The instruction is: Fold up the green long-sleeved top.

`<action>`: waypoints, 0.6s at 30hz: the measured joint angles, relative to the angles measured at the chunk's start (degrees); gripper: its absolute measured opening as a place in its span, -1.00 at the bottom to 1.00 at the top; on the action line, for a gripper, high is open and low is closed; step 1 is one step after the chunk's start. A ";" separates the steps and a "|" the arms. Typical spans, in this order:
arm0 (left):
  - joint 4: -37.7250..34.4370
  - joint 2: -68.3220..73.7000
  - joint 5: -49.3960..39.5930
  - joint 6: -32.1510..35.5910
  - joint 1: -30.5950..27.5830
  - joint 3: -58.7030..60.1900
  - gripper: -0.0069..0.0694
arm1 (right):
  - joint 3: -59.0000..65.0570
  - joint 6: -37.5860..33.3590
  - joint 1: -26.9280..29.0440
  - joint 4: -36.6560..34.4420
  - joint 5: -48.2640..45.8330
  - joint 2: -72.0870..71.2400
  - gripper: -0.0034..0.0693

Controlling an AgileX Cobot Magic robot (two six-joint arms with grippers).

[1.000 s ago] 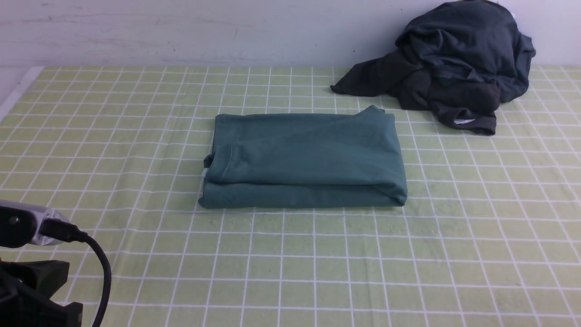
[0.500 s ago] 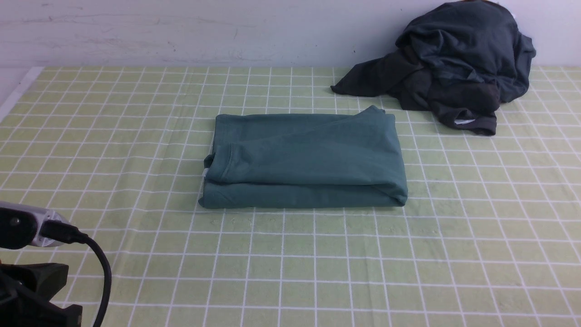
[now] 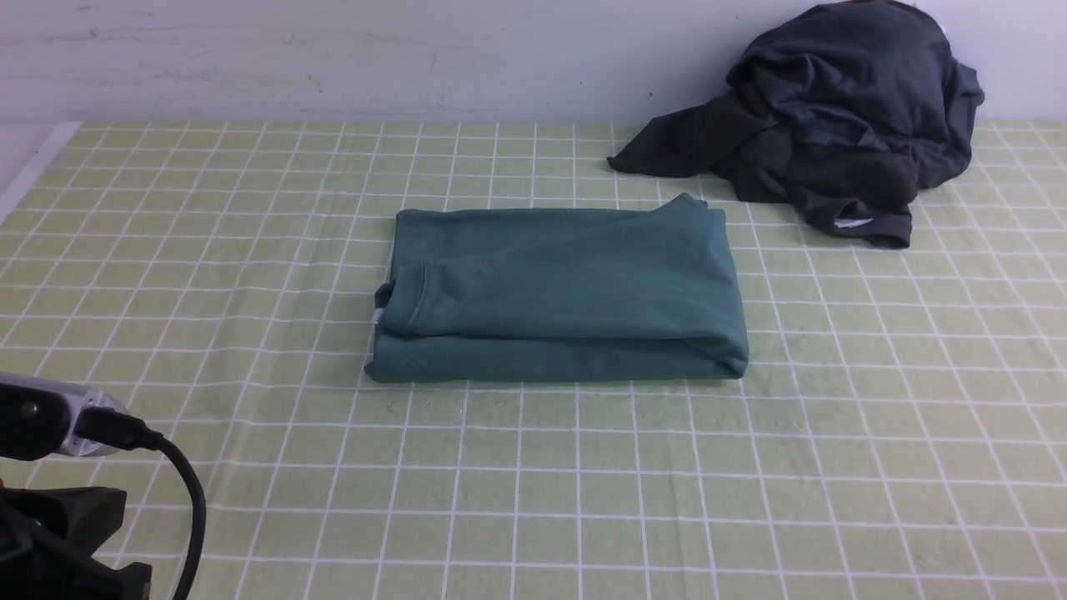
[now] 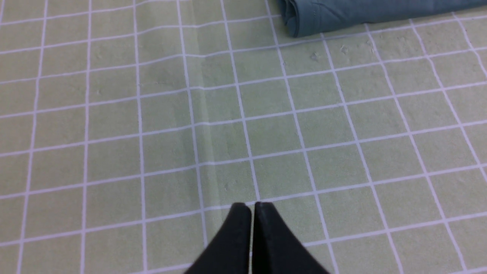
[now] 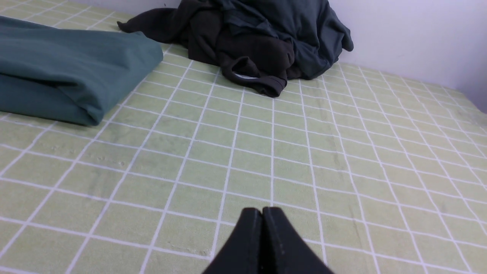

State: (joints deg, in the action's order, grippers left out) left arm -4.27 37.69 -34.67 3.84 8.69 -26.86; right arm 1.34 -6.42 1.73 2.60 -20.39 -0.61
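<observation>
The green long-sleeved top (image 3: 558, 292) lies folded into a thick rectangle in the middle of the checked cloth, its ribbed neck and a bit of white label at its left end. One folded corner of the top (image 4: 342, 13) shows in the left wrist view, and its right end (image 5: 68, 72) in the right wrist view. My left gripper (image 4: 253, 205) is shut and empty over bare cloth, well short of the top. My right gripper (image 5: 261, 210) is shut and empty too, off to the top's right. Only the left arm's wrist (image 3: 50, 417) shows in the front view.
A heap of dark charcoal-grey garments (image 3: 842, 125) lies at the back right against the white wall (image 3: 333, 58); the same dark heap (image 5: 262, 34) shows in the right wrist view. The pale green checked cloth (image 3: 583, 483) covers the table, whose left edge shows at the far left.
The left arm's wrist has sunk very slightly at the lower left of the front view. The top and the dark heap have not moved.
</observation>
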 joint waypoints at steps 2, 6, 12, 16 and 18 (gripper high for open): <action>0.00 0.00 0.00 0.00 0.00 0.00 -0.82 | 0.00 0.00 0.00 0.00 0.00 0.00 -0.94; 0.00 0.00 0.00 0.00 0.00 0.00 -0.82 | 0.00 -0.12 0.00 0.00 0.00 0.00 -0.94; 0.00 0.00 0.00 0.00 0.00 0.02 -0.82 | 0.00 -0.12 0.00 0.00 0.00 0.00 -0.94; 0.21 -2.97 0.24 0.00 0.35 1.41 -0.82 | 0.00 -0.18 0.00 -0.01 -0.05 0.00 -0.94; 0.00 -9.07 0.18 0.00 0.44 4.11 -0.82 | 0.00 -0.12 0.00 -0.01 -0.05 0.00 -0.94</action>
State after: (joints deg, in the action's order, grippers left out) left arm -4.27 28.62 -34.48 3.84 9.13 -22.75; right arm 1.34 -6.54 1.73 2.59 -20.44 -0.61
